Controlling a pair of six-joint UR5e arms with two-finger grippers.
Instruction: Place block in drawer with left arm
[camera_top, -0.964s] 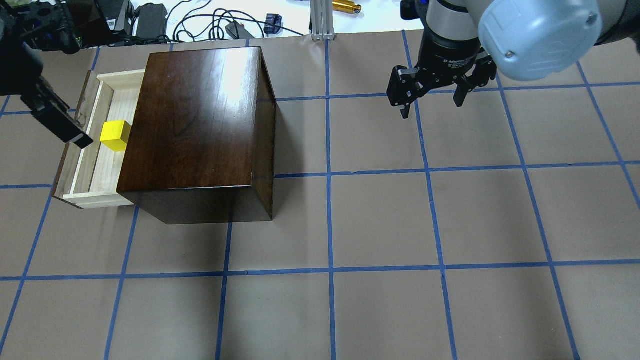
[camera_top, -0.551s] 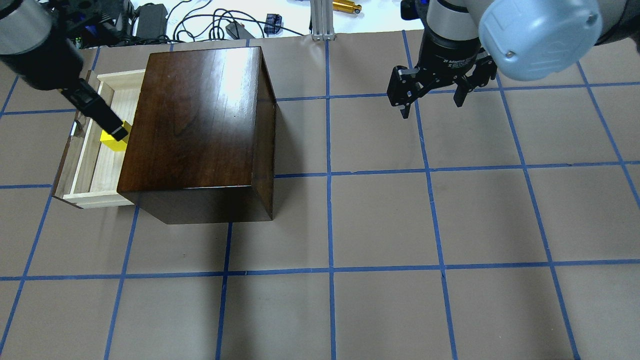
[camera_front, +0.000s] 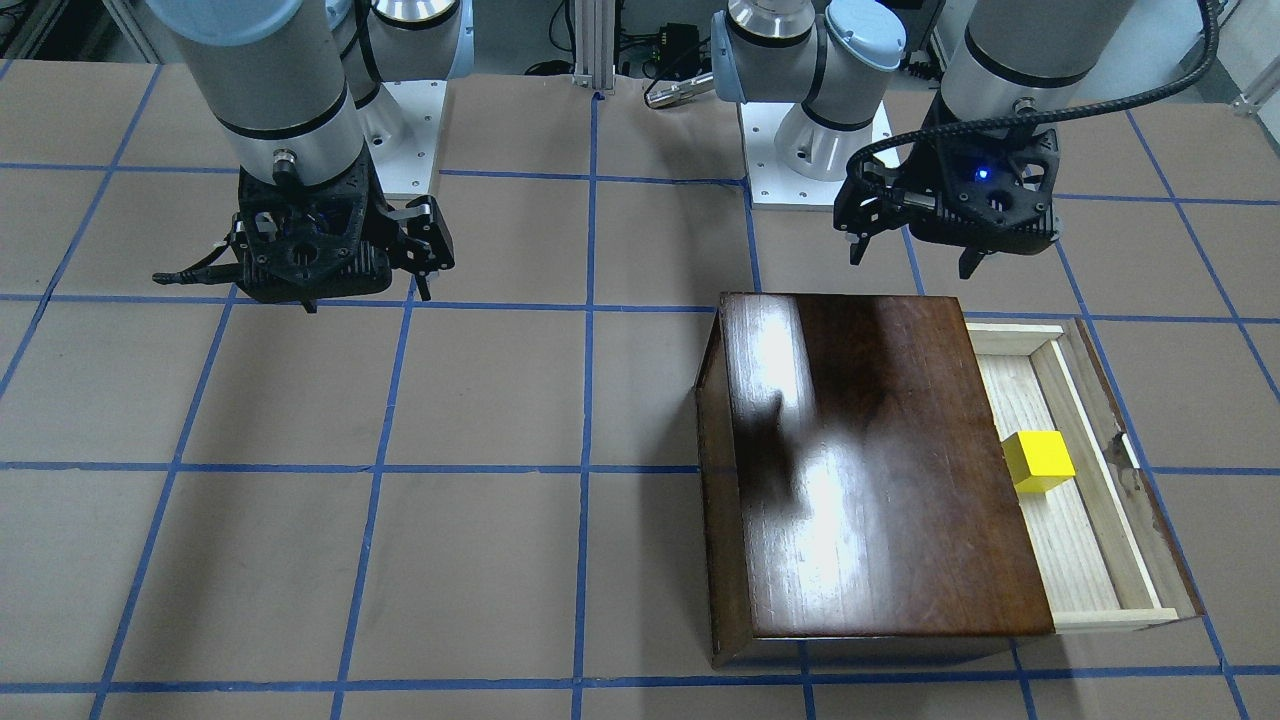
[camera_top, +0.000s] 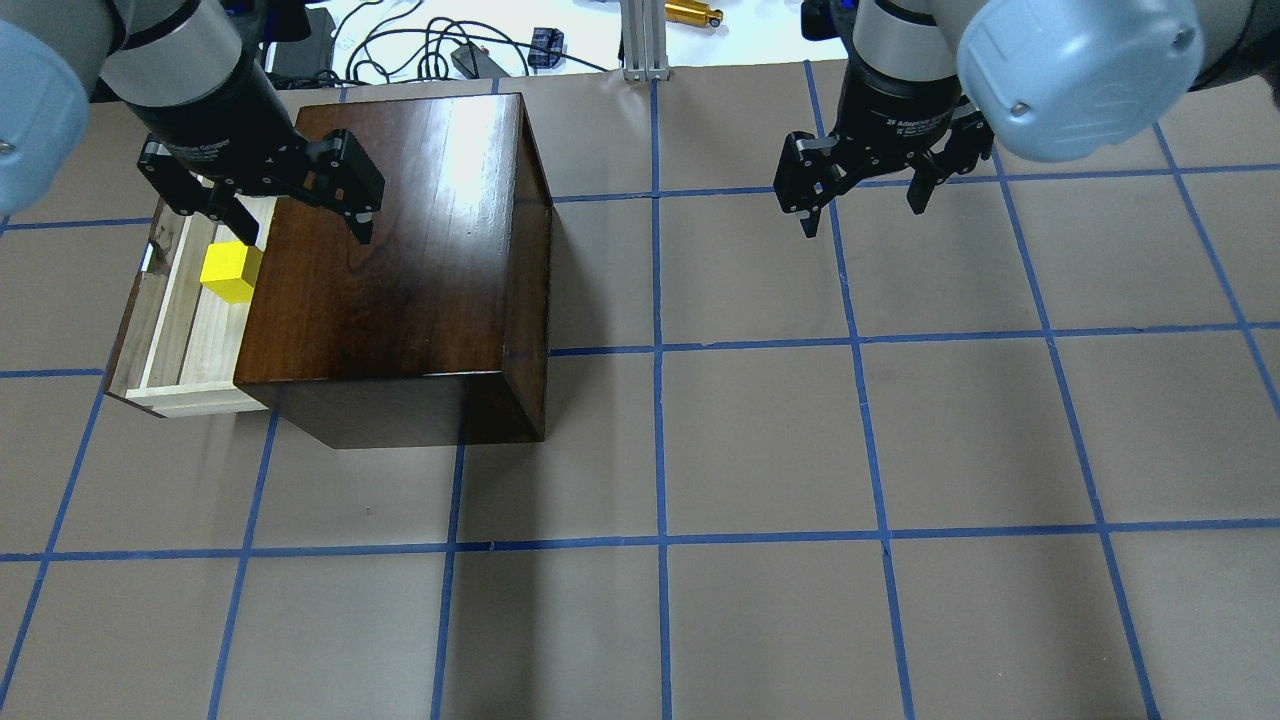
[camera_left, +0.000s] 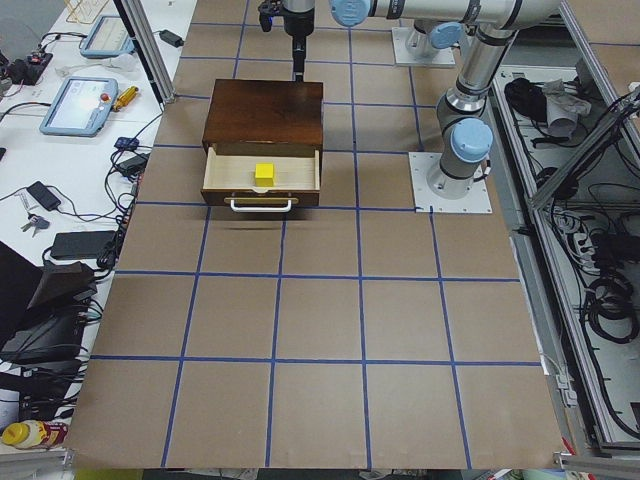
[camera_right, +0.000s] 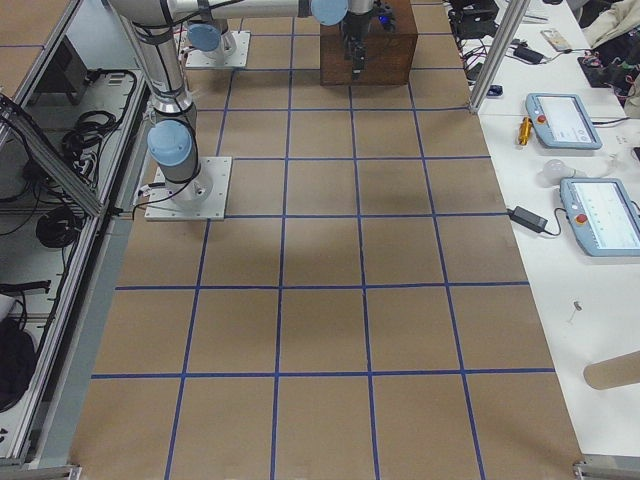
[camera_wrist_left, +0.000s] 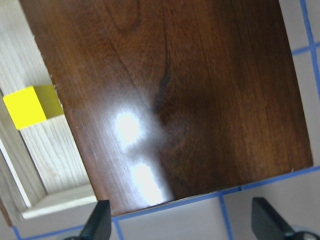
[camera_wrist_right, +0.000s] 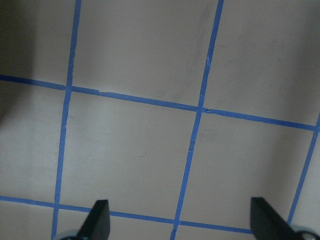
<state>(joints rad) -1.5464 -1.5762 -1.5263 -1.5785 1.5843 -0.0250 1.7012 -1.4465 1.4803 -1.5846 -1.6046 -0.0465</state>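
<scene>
The block (camera_top: 231, 272) lies in the open drawer (camera_top: 190, 335) at the overhead view's left, beside the box (camera_top: 400, 240). The left pincer (camera_top: 303, 228) hangs spread and empty above it; the best move is to line up over the block, then lower toward it. The right pincer (camera_top: 863, 215), upper right, is open too.

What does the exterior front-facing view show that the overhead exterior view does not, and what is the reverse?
Only front-facing: the arms' base plates. Only overhead: the white bench with a gold cylinder. Both: the block lying in the open drawer of the box, and the left end effector and right end effector, both open.
</scene>
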